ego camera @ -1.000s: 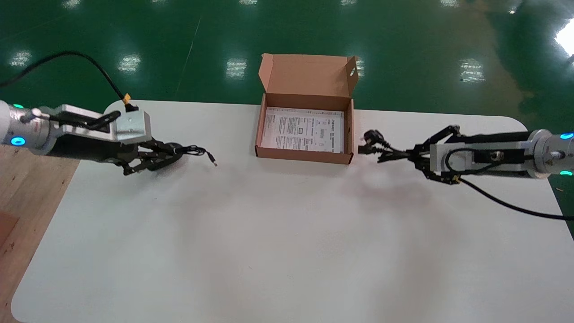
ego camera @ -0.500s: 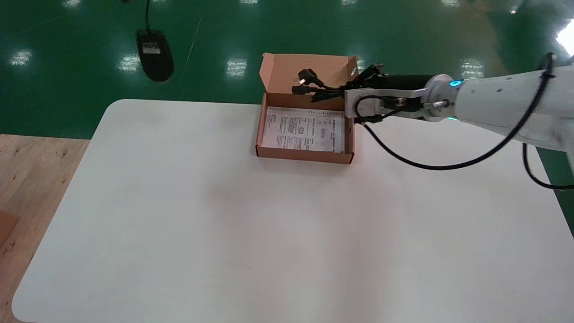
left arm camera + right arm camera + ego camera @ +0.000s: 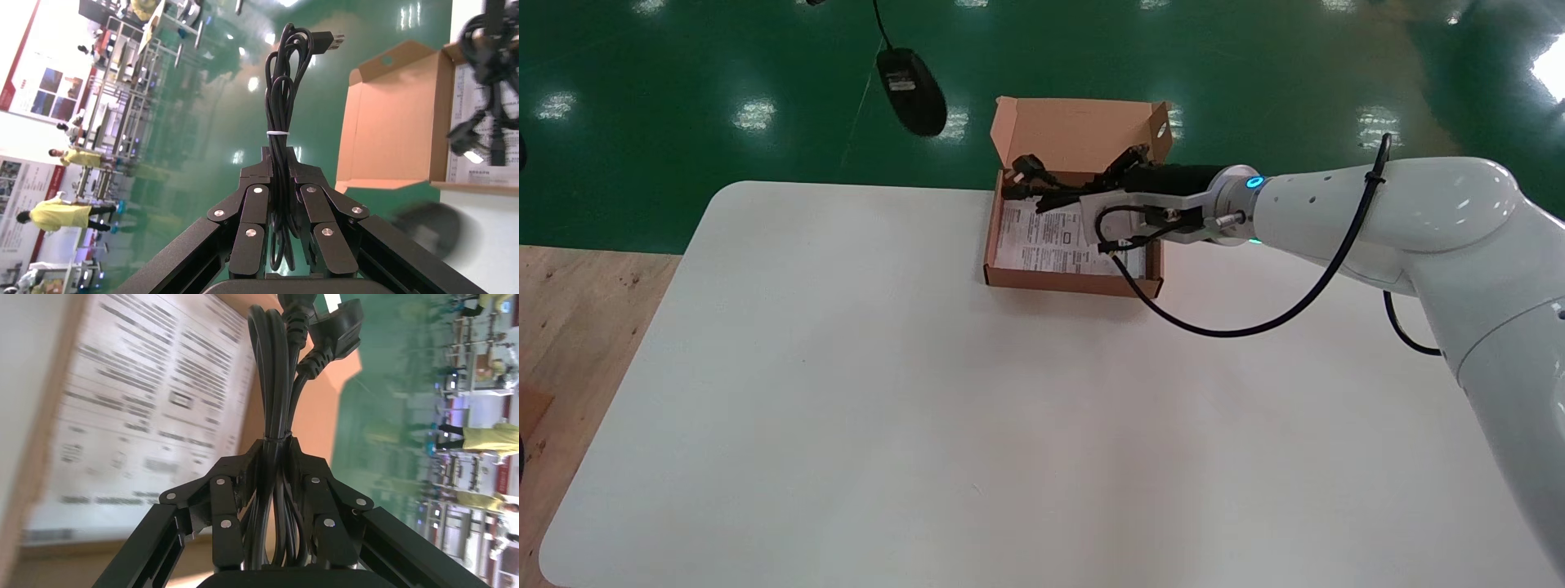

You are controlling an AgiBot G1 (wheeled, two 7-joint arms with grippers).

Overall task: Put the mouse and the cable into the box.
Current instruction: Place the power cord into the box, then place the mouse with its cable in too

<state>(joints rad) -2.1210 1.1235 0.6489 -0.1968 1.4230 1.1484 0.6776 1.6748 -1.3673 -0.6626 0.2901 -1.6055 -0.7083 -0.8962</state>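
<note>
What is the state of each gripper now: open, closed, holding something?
Left gripper: closed on the thin bundled cord of the black mouse.
Right gripper: closed on the thick black bundled power cable.

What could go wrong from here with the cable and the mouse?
The power cable, clamped in the right end effector above the box, has its plugs near the left wall; released here, they might hang over the rim. The mouse dangles by its cord from the left end effector, beyond the table; it may swing into the lid.
</note>
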